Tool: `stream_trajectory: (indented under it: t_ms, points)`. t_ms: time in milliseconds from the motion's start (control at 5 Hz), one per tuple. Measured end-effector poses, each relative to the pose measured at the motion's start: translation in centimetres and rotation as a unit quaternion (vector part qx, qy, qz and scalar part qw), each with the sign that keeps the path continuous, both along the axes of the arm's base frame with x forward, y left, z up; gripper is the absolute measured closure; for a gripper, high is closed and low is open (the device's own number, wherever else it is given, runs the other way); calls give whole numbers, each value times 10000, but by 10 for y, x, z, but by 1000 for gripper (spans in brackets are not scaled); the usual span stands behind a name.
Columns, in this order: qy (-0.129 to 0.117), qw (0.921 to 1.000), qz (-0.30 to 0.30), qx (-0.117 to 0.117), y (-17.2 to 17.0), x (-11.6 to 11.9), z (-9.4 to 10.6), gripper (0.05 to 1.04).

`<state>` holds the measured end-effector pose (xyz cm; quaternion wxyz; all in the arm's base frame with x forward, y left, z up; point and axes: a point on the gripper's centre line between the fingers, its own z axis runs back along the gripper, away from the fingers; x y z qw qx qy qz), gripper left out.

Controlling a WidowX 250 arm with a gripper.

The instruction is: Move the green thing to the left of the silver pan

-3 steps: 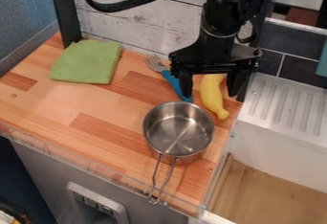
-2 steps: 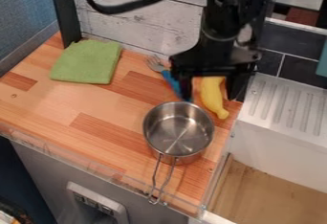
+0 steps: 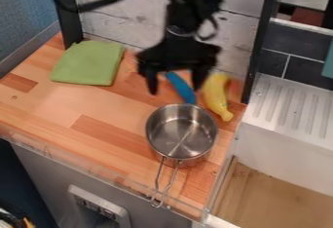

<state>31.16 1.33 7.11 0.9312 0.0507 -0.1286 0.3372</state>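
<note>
My gripper (image 3: 175, 91) hangs open over the back of the counter, above the blue-handled fork, with nothing between its fingers. The green cloth (image 3: 89, 63) lies folded flat at the back left, to the left of the gripper. Nearer the front edge, right of centre, stands the silver pan (image 3: 182, 131), its wire handle pointing toward the front.
A blue-handled fork (image 3: 181, 87) lies just behind the pan, its head hidden by the gripper. Beside it, to the right, is a yellow banana (image 3: 216, 95). A white ribbed drainer (image 3: 290, 109) and a sink border the counter's right side.
The arm and gripper have moved left, from over the fork and banana to over the fork. Cloth, pan, fork and banana have stayed in place.
</note>
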Motion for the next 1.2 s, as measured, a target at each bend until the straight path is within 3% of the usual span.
stream_trajectory:
  t_ms: [200, 600, 1000, 1200]
  points:
    - [-75, 9989, 473, 7, 34, 2, 5, 83]
    - [-122, 9943, 1060, 63, 82, 30, 4, 83]
    - [123, 9889, 1476, 91, 113, 52, -19, 83]
    - [304, 9859, 1631, 218, 128, 56, -33, 83]
